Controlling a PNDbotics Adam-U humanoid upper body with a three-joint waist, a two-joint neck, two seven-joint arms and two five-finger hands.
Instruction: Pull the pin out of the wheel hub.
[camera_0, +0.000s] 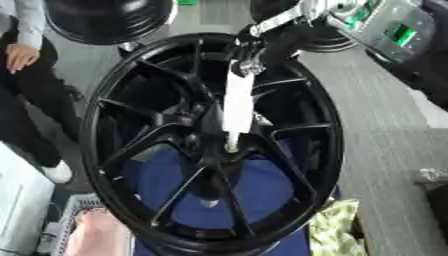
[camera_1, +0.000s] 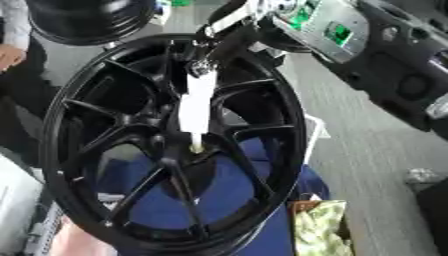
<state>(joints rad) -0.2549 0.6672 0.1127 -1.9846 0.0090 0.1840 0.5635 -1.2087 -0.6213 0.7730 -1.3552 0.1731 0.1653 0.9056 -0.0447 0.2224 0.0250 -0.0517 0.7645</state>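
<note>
A grey, finely ribbed floor (camera_0: 385, 130) fills the right side of both views, and beside it a large black wheel hub (camera_0: 210, 145) lies nearly flat, seen from above at a slant, its thin spokes running out from a centre boss to a deep rim. Beneath the lower spokes lies a blue surface (camera_0: 254, 192), and beside the hub's lower right edge sits a crumpled yellow-green patterned cloth (camera_0: 337, 227). A second black wheel (camera_0: 109, 20) rests at the top left, well apart from the first. The robot's right arm comes in from the upper right corner, silver and black, with green-lit parts near its joint. Its right hand (camera_0: 254, 57) reaches down over the top of the hub's rim, and its dark fingers are spread open at the upper end of a long white pin (camera_0: 238, 102), partly lost against the black spokes. The pin runs almost straight down the picture over the face of the hub, from just under the hand to the centre boss, where its lower tip, a pale yellowish point, meets the hub's middle; whether it is seated in a hole there or only touching cannot be told. The left hand shows in neither view. A person in dark trousers stands at the left edge, apart from the hub.
</note>
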